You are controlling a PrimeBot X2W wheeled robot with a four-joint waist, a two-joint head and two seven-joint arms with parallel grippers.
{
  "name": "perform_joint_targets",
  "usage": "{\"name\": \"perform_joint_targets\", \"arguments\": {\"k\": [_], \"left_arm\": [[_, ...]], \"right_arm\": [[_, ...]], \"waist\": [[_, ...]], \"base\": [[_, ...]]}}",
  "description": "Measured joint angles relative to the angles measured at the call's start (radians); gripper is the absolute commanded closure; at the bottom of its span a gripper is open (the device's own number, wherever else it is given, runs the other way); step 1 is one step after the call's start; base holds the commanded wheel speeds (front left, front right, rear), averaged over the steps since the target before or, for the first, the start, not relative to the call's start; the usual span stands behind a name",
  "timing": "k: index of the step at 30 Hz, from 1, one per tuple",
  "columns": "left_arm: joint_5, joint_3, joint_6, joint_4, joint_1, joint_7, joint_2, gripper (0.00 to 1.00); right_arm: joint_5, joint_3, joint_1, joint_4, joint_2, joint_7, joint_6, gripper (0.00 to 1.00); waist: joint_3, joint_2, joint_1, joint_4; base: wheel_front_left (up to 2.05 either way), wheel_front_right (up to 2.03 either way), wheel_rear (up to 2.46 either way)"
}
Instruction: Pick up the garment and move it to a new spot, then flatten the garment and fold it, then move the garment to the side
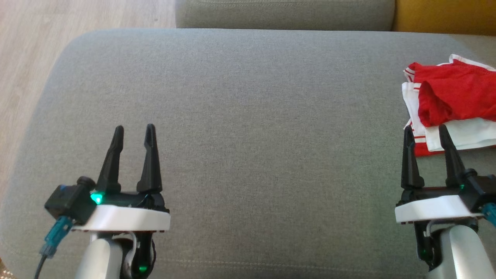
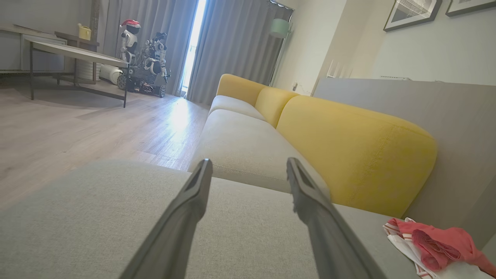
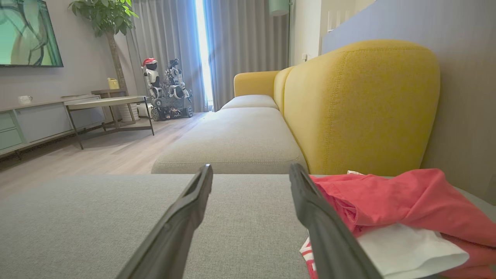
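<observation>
Grey fabric sofa seat (image 1: 240, 97), broad and flat, red and white garment (image 1: 449, 100) folded at its right edge

Garment (image 1: 453, 97) (right part) past the edge

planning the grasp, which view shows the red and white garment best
Head view: looks down on the garment, cropped slightly at the frame edge. Right wrist view: close, side-on, cropped. Left wrist view: small, in the corner.

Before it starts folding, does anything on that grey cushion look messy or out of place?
The red and white garment lies loosely folded near the right side of the grey cushion, red part bunched over the white. Nothing looks spilled or damaged. The left gripper and right gripper are open, holding nothing.
</observation>
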Motion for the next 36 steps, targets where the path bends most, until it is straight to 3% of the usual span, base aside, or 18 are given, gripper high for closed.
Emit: {"name": "perform_joint_targets", "arguments": {"k": [11,18,25,26,36], "left_arm": [[-0.048,0.007,0.001,0.011,0.004,0.0,0.0,0.0],[-0.136,0.023,-0.06,0.035,0.009,0.0,0.0,0.0],[-0.154,0.055,-0.085,0.027,0.018,0.0,0.0,0.0],[-0.161,0.057,-0.086,0.029,0.018,0.0,-0.001,1.0],[-0.217,0.046,-0.085,0.109,0.06,0.013,-0.002,1.0]], "right_arm": [[0.001,0.015,0.001,-0.001,0.0,0.0,0.0,0.0],[0.001,0.022,0.001,-0.009,0.0,0.0,0.0,0.0],[0.001,0.025,0.001,-0.01,0.0,0.0,0.0,0.0],[0.0,0.026,0.001,-0.008,0.0,0.0,0.0,1.0],[0.07,0.027,0.039,0.068,0.003,0.018,0.0,1.0]], "waist": [[0.002,0.0,0.0,-0.004],[0.012,0.0,0.0,0.002],[0.017,0.0,0.0,0.006],[0.017,0.0,0.0,0.006],[0.012,0.0,0.0,0.0]], "base": [[0.0,0.0,0.0],[0.0,0.0,0.0],[0.0,0.0,0.0],[0.0,0.0,0.0],[0.0,0.0,0.0]]}}
